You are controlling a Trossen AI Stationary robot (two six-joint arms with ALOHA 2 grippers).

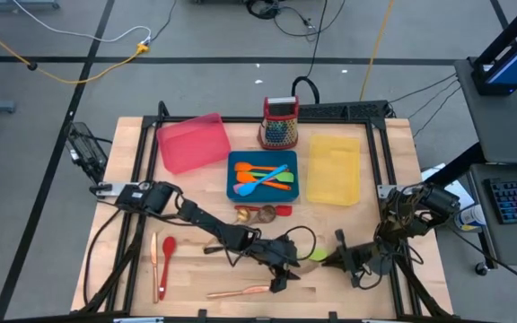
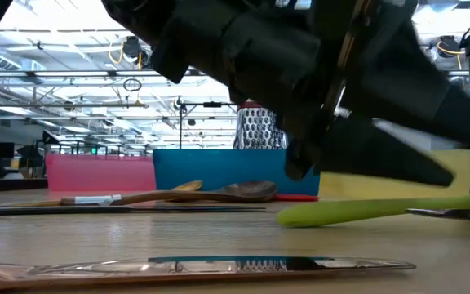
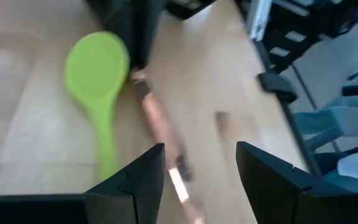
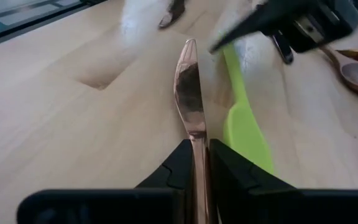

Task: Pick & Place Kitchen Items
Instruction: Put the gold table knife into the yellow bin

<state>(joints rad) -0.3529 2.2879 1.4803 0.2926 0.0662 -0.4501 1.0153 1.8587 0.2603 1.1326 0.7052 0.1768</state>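
High view: both arms meet at the table's 6 o'clock edge; a green spoon lies between them, and other utensils already sit in the blue tray.

Left wrist view: the left gripper, fingers wide, hovers over the spoon, seemingly lining up.

Right wrist view: the right gripper pinches a copper knife.

Low view: hall rafters beyond.

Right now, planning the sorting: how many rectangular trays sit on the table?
3: pink tray back left, blue tray centre, yellow tray right of it; none appears hidden.
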